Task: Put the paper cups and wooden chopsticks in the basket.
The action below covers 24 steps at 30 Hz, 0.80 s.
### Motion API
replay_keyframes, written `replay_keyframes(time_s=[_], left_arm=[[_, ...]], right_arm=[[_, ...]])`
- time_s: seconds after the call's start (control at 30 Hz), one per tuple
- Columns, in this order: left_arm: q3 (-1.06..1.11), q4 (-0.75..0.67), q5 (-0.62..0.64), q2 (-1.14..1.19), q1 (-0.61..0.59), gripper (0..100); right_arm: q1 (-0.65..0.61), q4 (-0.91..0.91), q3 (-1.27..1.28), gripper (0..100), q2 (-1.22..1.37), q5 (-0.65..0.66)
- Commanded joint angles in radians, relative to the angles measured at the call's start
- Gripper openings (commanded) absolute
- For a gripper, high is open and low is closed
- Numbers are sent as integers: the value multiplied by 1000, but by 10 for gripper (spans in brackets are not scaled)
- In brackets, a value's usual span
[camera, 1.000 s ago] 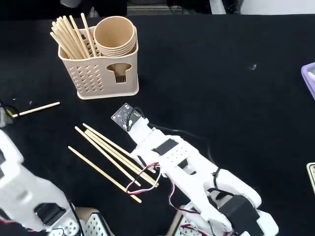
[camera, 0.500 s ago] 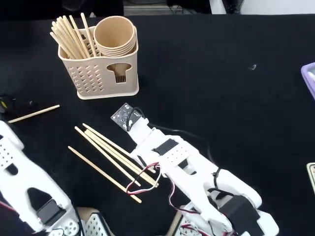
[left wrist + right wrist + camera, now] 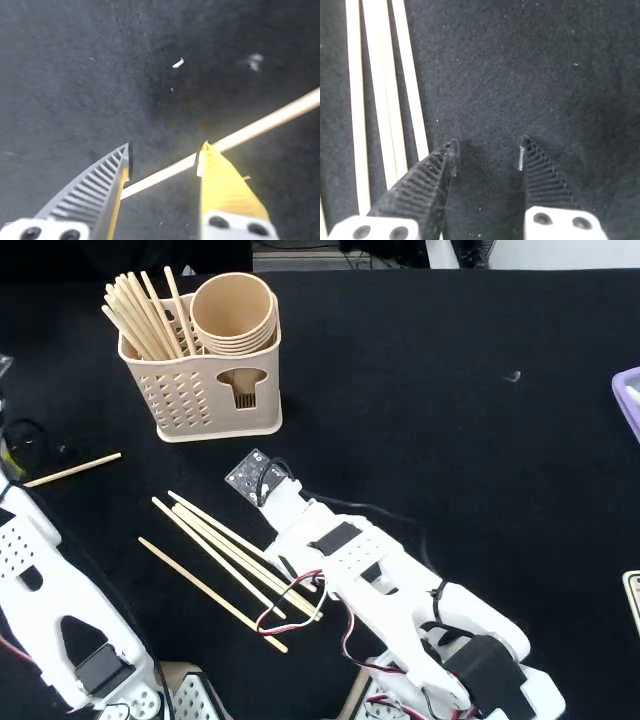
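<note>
The left tool [image 3: 165, 152] is spread open near the worktop's [image 3: 450, 420] left edge. A single chopstick [image 3: 260, 125] lies flat on the worktop and crosses the gap between its tips. The right tool [image 3: 487, 145] is also spread open, toward the front edge, with the loose chopsticks [image 3: 380, 100] just beside one finger, not between them. The basket [image 3: 215, 390] stands near the far left corner and holds the paper cups [image 3: 235, 310] and more chopsticks.

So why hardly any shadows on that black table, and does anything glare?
High view: the black cloth table swallows shadows, so the beige perforated plastic basket and loose wooden chopsticks look almost shadowless; nothing glares. Right wrist view: a darker patch lies between the black fingers of the right gripper. Left wrist view: a dim patch darkens the cloth beside the single wooden chopstick.
</note>
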Motion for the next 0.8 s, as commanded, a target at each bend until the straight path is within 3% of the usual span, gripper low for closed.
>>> replay_keyframes(time_s=[0.0,0.3,0.6,0.77], left_arm=[[45,26,-68,-86,31,229],[208,15,-189,-61,59,229],[211,15,-186,8,91,218],[209,21,-193,8,59,18]], right_arm=[[15,-23,-50,191,2,14],[15,-23,-50,191,2,14],[15,-23,-50,191,2,15],[15,-23,-50,191,2,15]])
